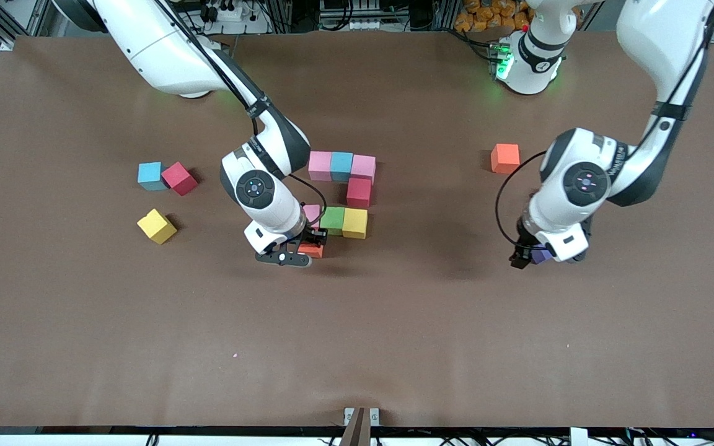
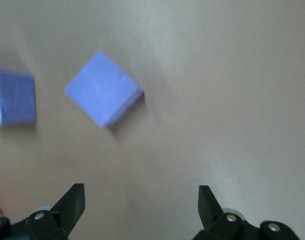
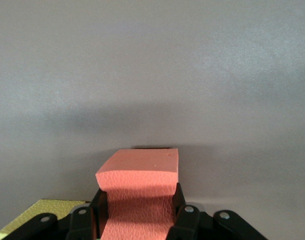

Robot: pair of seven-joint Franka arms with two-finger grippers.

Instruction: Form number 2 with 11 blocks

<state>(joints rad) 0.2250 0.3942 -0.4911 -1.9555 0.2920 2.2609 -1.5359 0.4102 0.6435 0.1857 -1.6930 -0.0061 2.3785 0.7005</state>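
A partial digit lies mid-table: a row of pink (image 1: 320,165), light blue (image 1: 341,165) and pink (image 1: 363,167) blocks, a crimson block (image 1: 359,192) below it, then yellow (image 1: 355,223), green (image 1: 333,220) and a partly hidden pink block (image 1: 312,212). My right gripper (image 1: 308,249) is shut on an orange block (image 3: 140,192), squeezing it, low over the table beside that hidden pink block. My left gripper (image 2: 141,200) is open and empty above two purple blocks (image 2: 103,87), one of which shows in the front view (image 1: 542,254).
Loose blocks lie toward the right arm's end: light blue (image 1: 150,176), crimson (image 1: 179,178) and yellow (image 1: 157,226). A second orange block (image 1: 505,158) lies near the left arm. The yellow block's corner shows in the right wrist view (image 3: 37,215).
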